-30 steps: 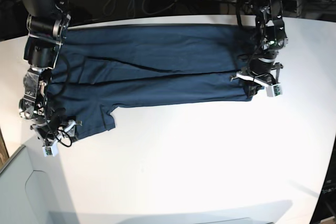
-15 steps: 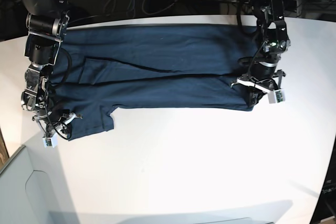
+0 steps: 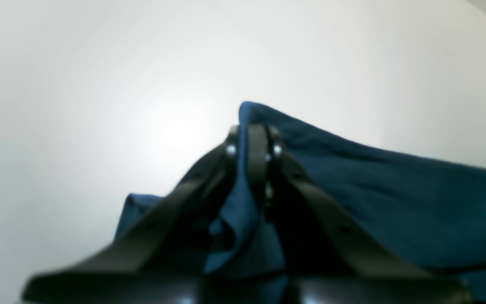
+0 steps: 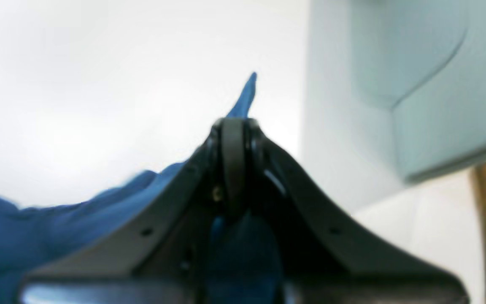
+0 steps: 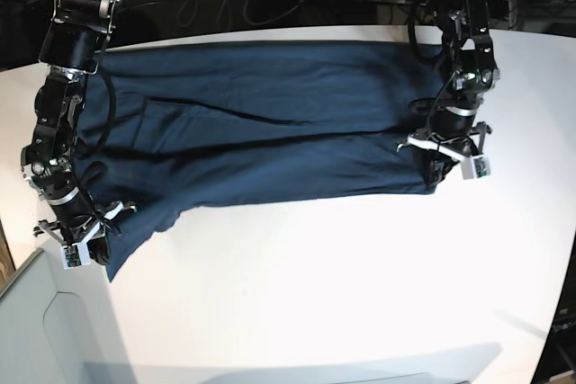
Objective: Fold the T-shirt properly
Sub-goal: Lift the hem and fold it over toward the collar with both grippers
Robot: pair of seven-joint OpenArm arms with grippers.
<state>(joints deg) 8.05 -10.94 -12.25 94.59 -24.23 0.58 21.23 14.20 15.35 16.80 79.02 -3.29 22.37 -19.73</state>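
The T-shirt (image 5: 270, 123) is lying spread lengthwise across the far half of the white bench (image 5: 360, 285), folded over on itself so that a long crease is running along its middle. Both arms are standing at its opposite ends. The left gripper (image 5: 438, 161) is pinching the near corner of the cloth at the end on the base view's right; in the left wrist view its fingers (image 3: 256, 147) are pressing together with a ridge of blue fabric (image 3: 352, 190) caught between them and bunching up underneath. The right gripper (image 5: 85, 242) is sitting at the other end, by the sleeve, close to the bench's edge. Its fingers (image 4: 232, 160) are likewise closing tight, with a thin tip of fabric (image 4: 245, 95) poking up past them, so it is probably gripping the shirt's edge, though the wrist picture is blurred. A pale grey bin (image 4: 416, 84) is standing just beyond that gripper, beside the bench.
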